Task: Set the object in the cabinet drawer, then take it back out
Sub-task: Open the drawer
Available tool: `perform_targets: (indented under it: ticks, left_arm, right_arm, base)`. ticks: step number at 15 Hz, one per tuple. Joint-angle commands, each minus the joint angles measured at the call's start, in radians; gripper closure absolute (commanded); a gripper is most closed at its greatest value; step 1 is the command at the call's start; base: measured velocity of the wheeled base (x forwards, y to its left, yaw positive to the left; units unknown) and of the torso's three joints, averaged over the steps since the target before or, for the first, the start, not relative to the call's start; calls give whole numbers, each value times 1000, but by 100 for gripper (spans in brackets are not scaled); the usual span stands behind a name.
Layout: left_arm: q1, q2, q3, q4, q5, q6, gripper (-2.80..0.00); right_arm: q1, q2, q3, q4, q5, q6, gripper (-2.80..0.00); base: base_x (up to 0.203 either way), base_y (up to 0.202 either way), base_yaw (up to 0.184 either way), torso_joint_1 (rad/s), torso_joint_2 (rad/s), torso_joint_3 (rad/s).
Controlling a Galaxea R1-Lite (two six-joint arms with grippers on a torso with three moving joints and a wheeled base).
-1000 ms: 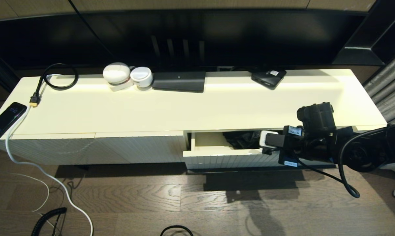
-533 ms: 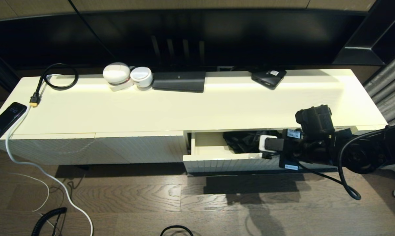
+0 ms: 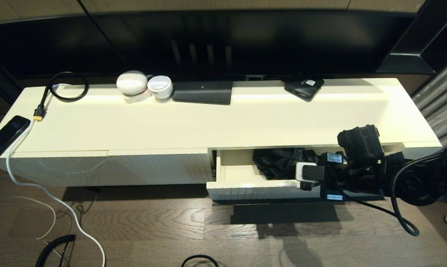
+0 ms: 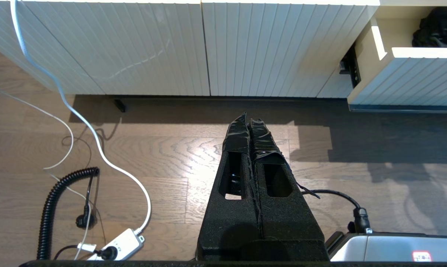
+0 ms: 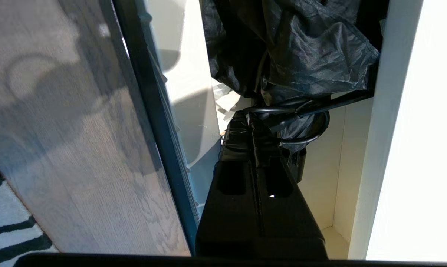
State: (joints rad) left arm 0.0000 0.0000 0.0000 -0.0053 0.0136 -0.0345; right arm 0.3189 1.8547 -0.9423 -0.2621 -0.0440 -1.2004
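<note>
Right wrist view: right claw [image 5: 245, 122] clenched empty inside open drawer [image 5: 193, 85], tips touching crumpled black bag [image 5: 312, 48]; left claw [image 4: 250, 124] clenched.

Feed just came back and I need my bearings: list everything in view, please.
cabinet drawer: one, cream-white, fluted front, pulled part open at the cabinet's right half.
black bundle: one, crumpled dark fabric with a loop, lying inside the drawer.
phone: one, black, on the cabinet top's far left corner.
black cable: one, coiled at the top's back left.
white round devices: two, at the back of the top.
flat black box: one, beside them.
small black box: one, back right.
power strip: one, white, on the wood floor.
right gripper: black, fingers shut, tips inside the drawer at the bundle's loop.
left gripper: black, fingers shut, over the floor.
</note>
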Motion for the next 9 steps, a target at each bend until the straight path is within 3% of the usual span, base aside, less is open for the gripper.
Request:
perform_targets:
  ticks: [1,9]
  left_arm:
    - [0,0,1,-1,0,-1,0]
    - [0,0,0,-1,0,-1,0]
  right_arm:
    - [0,-16,24,3,1,-7,0]
    - [6,-54,114,0,2,-6,0]
  base:
    - [0,0,0,0,0,0]
    - [0,0,0,0,0,0]
